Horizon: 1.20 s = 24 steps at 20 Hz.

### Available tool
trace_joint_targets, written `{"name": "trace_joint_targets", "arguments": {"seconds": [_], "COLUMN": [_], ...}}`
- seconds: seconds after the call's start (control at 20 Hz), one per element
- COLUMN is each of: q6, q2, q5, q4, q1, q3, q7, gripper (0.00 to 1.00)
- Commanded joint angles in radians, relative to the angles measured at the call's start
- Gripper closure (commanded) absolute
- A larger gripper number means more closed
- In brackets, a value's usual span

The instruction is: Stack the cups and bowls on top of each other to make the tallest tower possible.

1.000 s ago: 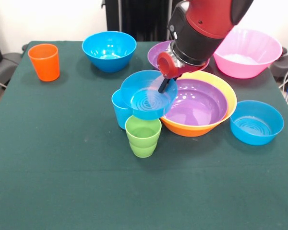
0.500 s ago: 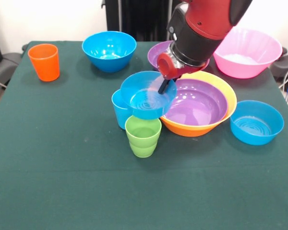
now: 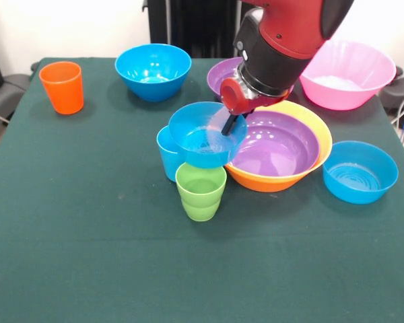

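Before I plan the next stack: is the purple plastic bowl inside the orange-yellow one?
Inside: the purple bowl sits nested within the orange-yellow bowl's rim.

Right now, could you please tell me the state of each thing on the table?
Pincer: shut on blue bowl's rim.
Held blue bowl: raised over light blue cup.
Green cup: upright, empty.
Orange cup: upright, alone.
Purple bowl: nested in orange-yellow bowl.
Pink bowl: upright.

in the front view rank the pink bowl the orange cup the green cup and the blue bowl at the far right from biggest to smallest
1. Pink bowl, though farthest away.
2. Blue bowl at the far right.
3. Orange cup and green cup: alike; the green one is nearer, so no ranking.
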Motion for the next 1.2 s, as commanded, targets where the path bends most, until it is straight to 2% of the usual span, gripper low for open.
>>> {"name": "trace_joint_targets", "arguments": {"seconds": [0.05, 1.2], "q6": [-0.055, -0.007], "q2": [0.053, 0.025], "q5": [0.022, 0.026], "q4": [0.050, 0.056], "q1": [0.008, 0.037], "q3": [0.097, 0.069], "q7": [0.209, 0.237], "gripper": [1.00, 1.00]}}
